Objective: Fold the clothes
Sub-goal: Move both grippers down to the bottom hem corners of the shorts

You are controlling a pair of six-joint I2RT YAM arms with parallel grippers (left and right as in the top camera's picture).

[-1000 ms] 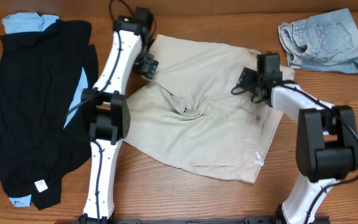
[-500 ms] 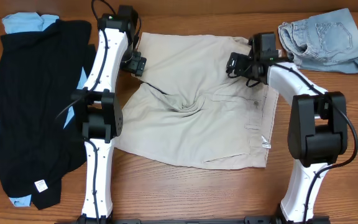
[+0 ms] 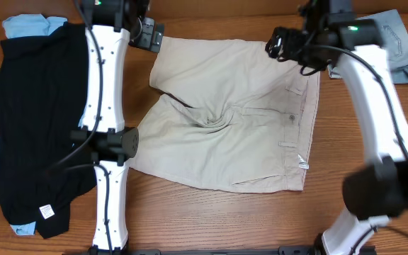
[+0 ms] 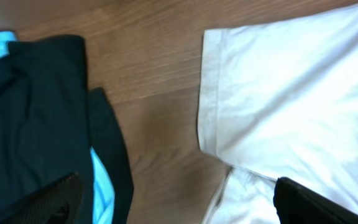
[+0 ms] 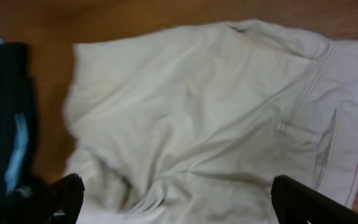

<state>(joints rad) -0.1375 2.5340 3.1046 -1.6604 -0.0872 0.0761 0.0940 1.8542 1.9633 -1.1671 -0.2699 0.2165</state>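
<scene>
While both arms reached over the far edge of the wooden table (image 3: 211,219), the beige shorts (image 3: 232,117) lay spread across its middle, waistband toward the right edge and both legs pointing left, with a knot of creases bunched at the crotch. Left gripper (image 3: 151,34) hovered by the far leg's hem corner, fingers (image 4: 55,199) spread wide, gripping nothing! Right gripper (image 3: 280,44) hung over the far end of the waistband, jaws just as wide apart, holding nothing. Along the left edge the black garment (image 3: 37,120) sprawled over light-blue pieces (image 3: 25,26), clear of the shorts. A denim garment (image 3: 406,42) sat at the far-right corner.
</scene>
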